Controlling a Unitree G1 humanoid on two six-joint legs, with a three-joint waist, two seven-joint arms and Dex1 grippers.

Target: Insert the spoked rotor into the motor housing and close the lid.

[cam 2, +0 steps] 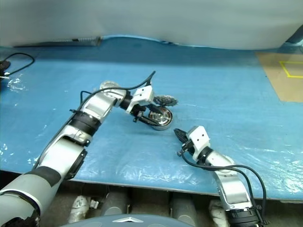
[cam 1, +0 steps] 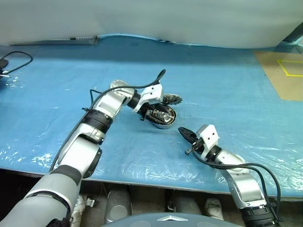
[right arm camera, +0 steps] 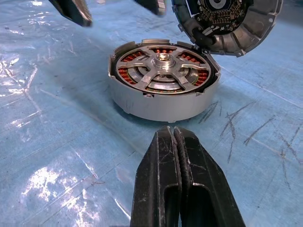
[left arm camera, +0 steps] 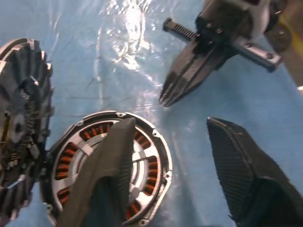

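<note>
Rotor [right arm camera: 163, 66] seated in housing [right arm camera: 161, 101], lid [right arm camera: 232, 26] open; L hand [left arm camera: 165, 156] open over it, empty; R hand [right arm camera: 177, 156] closed, empty, nr housing.

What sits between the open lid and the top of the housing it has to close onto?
The left hand: one black finger hangs over the copper-wound round metal housing, beside the raised ribbed grey lid.

Your left end effector [cam 1: 152, 115] hangs right over the motor housing [right arm camera: 163, 87], fingers spread, blocking top access. Lid [right arm camera: 229, 23] stands open on the far edge. Right end effector [cam 1: 182, 132], pressed closed, sits just beside the housing; open worktop [cam 1: 236, 90] elsewhere.
</note>
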